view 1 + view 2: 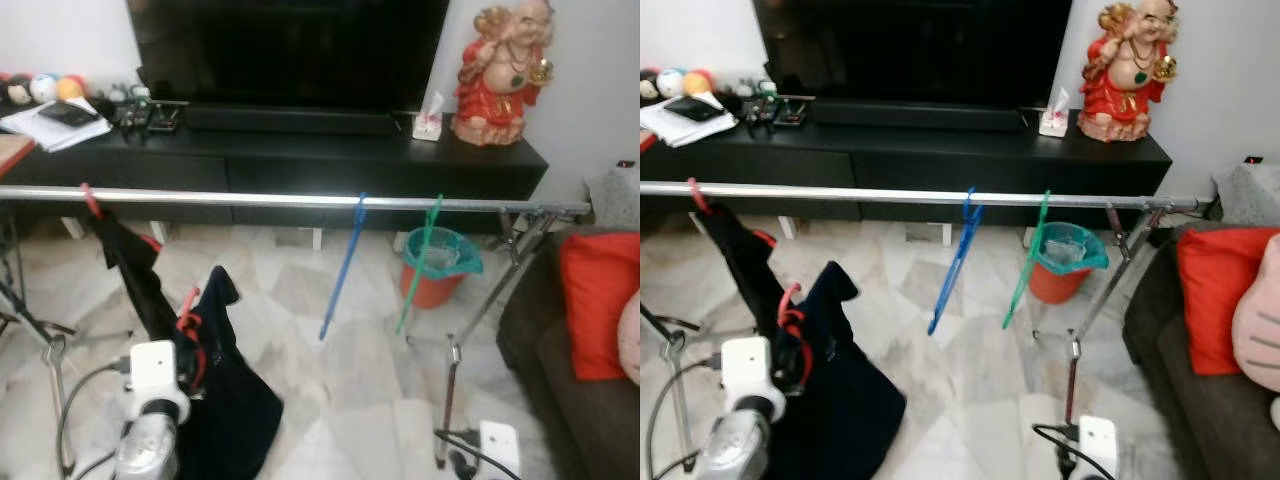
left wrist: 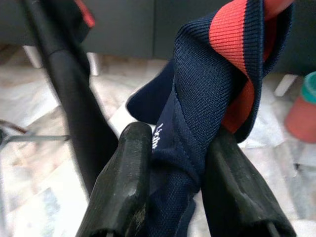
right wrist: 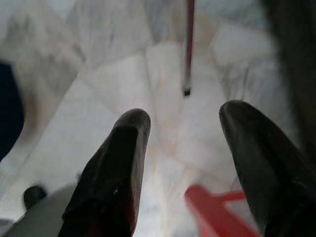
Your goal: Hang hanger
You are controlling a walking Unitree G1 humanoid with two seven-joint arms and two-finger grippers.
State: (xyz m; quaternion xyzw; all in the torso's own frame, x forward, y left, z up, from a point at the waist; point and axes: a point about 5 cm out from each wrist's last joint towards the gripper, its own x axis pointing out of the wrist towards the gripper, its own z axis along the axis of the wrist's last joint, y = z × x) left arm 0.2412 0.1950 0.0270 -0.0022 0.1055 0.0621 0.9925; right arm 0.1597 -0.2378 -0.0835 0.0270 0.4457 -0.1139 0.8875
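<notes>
Red hanger [image 1: 187, 322] with navy garment [image 1: 215, 400] held low beside the rail [image 1: 300, 200], not yet hung.

Pinched between the left gripper [image 2: 175, 197] fingers [image 2: 123, 187]: a fold of soft, ribbed navy knit with a red-orange stripe, closed on cloth more than on the hanger itself. Likely light but floppy, prone to slide and swing; firmer purchase probably at the thin, stiff plastic hook. Above, a smooth metal rail, already carrying 1 red hook [image 1: 90, 200] with dark cloth, 1 blue hanger [image 1: 343, 270] and 1 green hanger [image 1: 420, 262], both slim and rigid. Right gripper [image 3: 185, 148] spread wide and empty over polished marble floor [image 1: 360, 380]. Beyond, a glossy black TV cabinet [image 1: 300, 160] and teal-lined orange bin [image 1: 437, 268].
</notes>
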